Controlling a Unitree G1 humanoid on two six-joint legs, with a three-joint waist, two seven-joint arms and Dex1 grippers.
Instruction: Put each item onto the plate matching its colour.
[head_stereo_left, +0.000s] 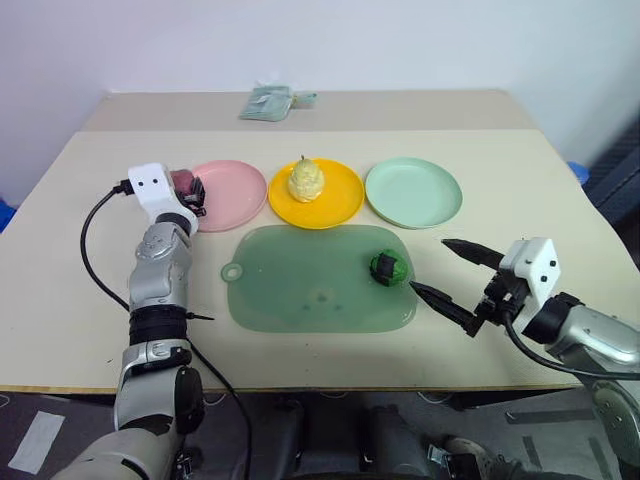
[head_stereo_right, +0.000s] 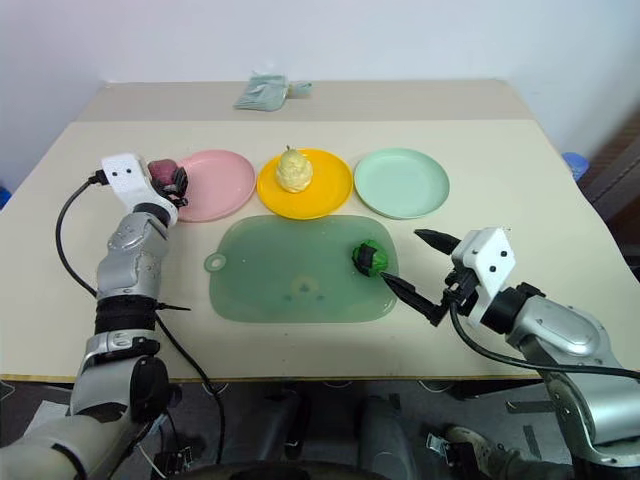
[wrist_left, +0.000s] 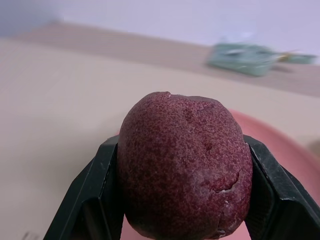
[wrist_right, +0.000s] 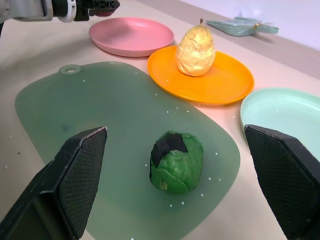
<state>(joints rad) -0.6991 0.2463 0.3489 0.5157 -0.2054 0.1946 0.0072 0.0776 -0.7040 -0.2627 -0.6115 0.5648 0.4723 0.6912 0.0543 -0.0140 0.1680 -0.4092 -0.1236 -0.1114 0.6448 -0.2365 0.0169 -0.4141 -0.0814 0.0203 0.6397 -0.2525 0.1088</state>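
Red-purple ball (wrist_left: 186, 167) clamped between left fingers (wrist_left: 92, 192)

My two head views look forward and down over the table (head_stereo_left: 560, 190) from nearly the same place, sharing the whole tabletop. My left wrist view looks level along the left gripper (wrist_left: 182, 165), very close on the dark red-purple ball (wrist_left: 185, 165) between its fingers. My right wrist view looks along the right gripper (wrist_right: 190, 175), with the green ball (wrist_right: 176, 161) just ahead and the plates beyond.
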